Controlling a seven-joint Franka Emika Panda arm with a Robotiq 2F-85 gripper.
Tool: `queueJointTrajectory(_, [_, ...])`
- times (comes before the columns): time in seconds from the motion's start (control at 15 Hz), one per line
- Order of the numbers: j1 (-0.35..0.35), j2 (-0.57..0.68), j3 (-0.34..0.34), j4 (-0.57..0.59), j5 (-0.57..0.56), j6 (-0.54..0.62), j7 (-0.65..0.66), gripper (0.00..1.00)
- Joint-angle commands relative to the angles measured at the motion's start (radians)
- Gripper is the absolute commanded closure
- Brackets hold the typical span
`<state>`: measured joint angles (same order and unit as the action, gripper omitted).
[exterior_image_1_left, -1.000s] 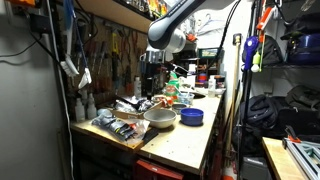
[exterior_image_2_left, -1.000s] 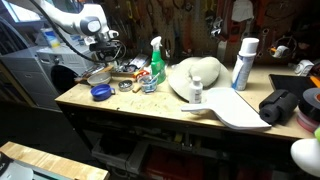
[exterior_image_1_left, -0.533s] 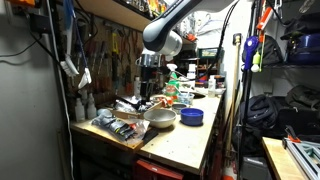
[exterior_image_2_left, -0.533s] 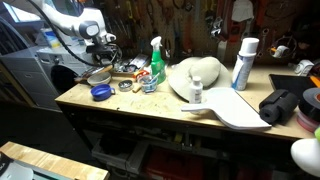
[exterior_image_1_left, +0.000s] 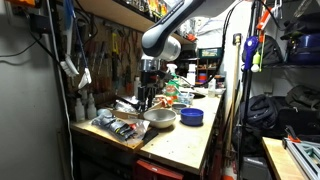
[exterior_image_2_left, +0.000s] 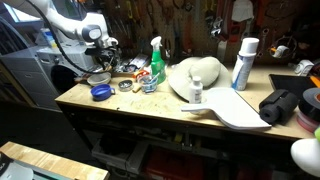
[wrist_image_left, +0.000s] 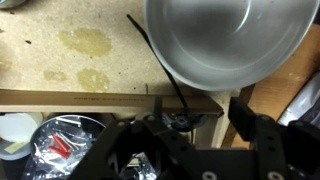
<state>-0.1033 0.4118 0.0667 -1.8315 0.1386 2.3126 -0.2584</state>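
Observation:
My gripper (exterior_image_1_left: 147, 98) hangs over the back of the cluttered workbench, just above and beside a silver metal bowl (exterior_image_1_left: 160, 118). It shows in both exterior views, the gripper (exterior_image_2_left: 100, 66) close over the bowl (exterior_image_2_left: 98, 77). In the wrist view the bowl (wrist_image_left: 228, 38) fills the top right. My two dark fingers are spread apart with nothing between them, so the gripper (wrist_image_left: 195, 140) is open. A thin black cord (wrist_image_left: 152, 52) runs across the wooden benchtop (wrist_image_left: 70, 50) towards the fingers.
A blue bowl (exterior_image_1_left: 192, 116) sits next to the metal bowl and also shows in an exterior view (exterior_image_2_left: 100, 92). A green spray bottle (exterior_image_2_left: 156, 62), a white domed object (exterior_image_2_left: 195, 78), a white bottle (exterior_image_2_left: 243, 63) and packets (exterior_image_1_left: 120, 126) crowd the bench. Tools hang behind.
My arm has swung sideways over the last second and dropped a little, from beside the metal bowl to its far edge. The bowl and other objects have not moved.

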Motion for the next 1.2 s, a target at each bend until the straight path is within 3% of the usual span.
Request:
queueJointTrajectory(0.0, [0.025, 0.007, -0.027, 0.012, -0.009, -0.025, 0.097, 0.46])
queueJointTrajectory(0.13, [0.031, 0.016, -0.029, 0.017, -0.014, -0.026, 0.121, 0.57])
queueJointTrajectory(0.2, [0.038, 0.021, -0.034, 0.019, -0.025, -0.026, 0.135, 0.68])
queueJointTrajectory(0.33, [0.049, 0.028, -0.041, 0.023, -0.043, -0.025, 0.156, 0.74])
queueJointTrajectory(0.47, [0.062, 0.036, -0.051, 0.028, -0.068, -0.026, 0.182, 0.73])
queueJointTrajectory(0.73, [0.083, 0.052, -0.067, 0.044, -0.12, -0.03, 0.229, 0.56])
queueJointTrajectory(0.8, [0.087, 0.054, -0.07, 0.046, -0.129, -0.03, 0.237, 0.59])
queueJointTrajectory(0.87, [0.088, 0.057, -0.072, 0.049, -0.136, -0.031, 0.243, 0.67])
queueJointTrajectory(0.93, [0.088, 0.06, -0.071, 0.052, -0.139, -0.033, 0.244, 0.84])
queueJointTrajectory(1.0, [0.088, 0.061, -0.07, 0.052, -0.142, -0.036, 0.244, 0.86])
queueJointTrajectory(1.13, [0.086, 0.064, -0.067, 0.055, -0.139, -0.041, 0.238, 1.0])
